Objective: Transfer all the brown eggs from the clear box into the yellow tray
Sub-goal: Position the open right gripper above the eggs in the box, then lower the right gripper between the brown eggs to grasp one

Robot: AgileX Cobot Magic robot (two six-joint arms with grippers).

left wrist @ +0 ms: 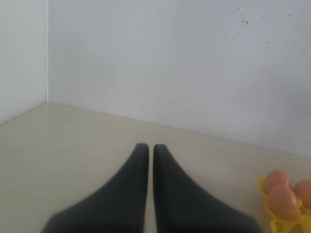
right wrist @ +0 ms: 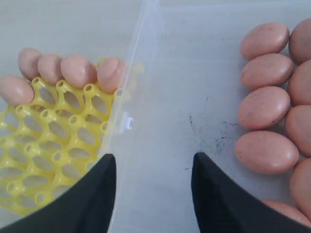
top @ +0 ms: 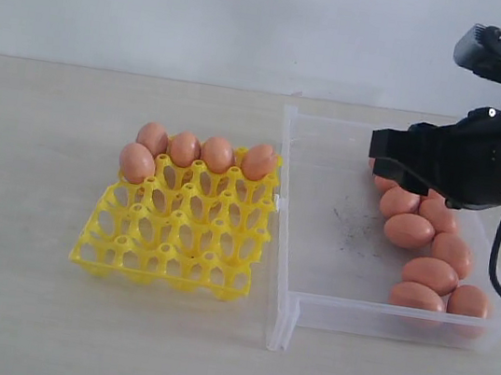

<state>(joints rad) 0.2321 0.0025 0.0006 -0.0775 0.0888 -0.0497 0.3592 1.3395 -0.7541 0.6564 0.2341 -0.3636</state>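
Right gripper (right wrist: 153,156): parted, empty, over clear box (top: 382,318) floor. Brown eggs (top: 409,230): clustered frame right. Shift over one, close gently across narrow width.

Five orange-brown oval eggs (top: 218,154) line the far side of the bright yellow plastic tray (top: 163,264); the rest lie loose in the shallow clear plastic box (top: 381,320) beside it.

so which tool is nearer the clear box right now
Right. The right tool hangs open above the clear box. The left tool is outside the exterior view; its wrist view shows only a corner of the yellow tray, no box.
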